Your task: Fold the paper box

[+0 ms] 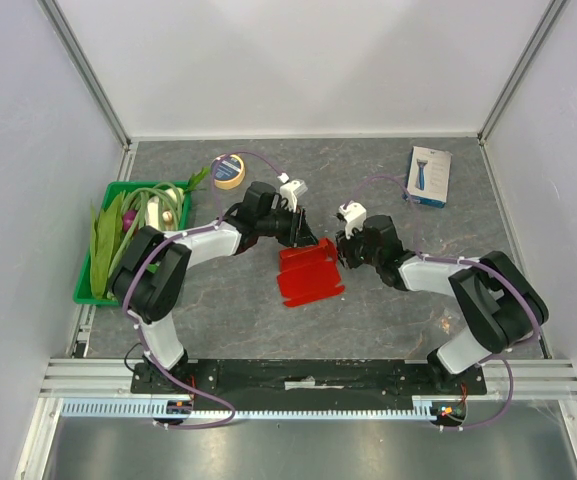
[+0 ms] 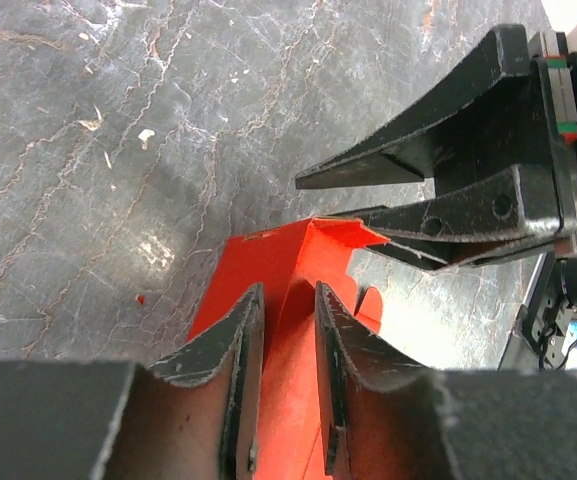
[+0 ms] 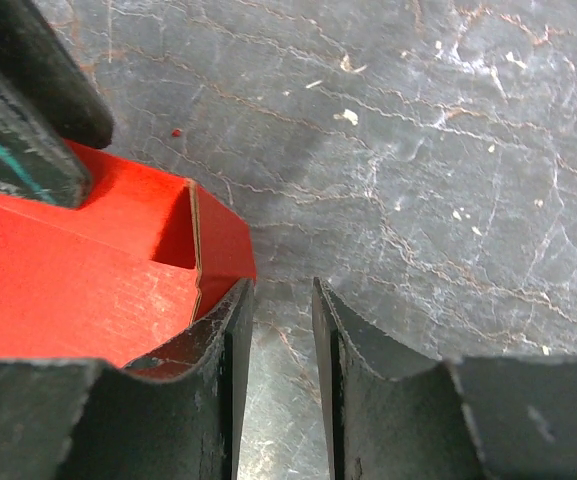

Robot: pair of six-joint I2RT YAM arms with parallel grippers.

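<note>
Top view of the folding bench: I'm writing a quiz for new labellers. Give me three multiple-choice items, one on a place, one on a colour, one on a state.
1. Where is the white-and-blue box? A near left; B far right; C centre.
2. What colour is the tray? A green; B yellow; C black.
3. How is the red box? A lying flat; B partly folded, one side raised; C closed up.
B, it sits at the far right of the table; A, its rim is green; B, the right wrist view shows a standing corner.
</note>
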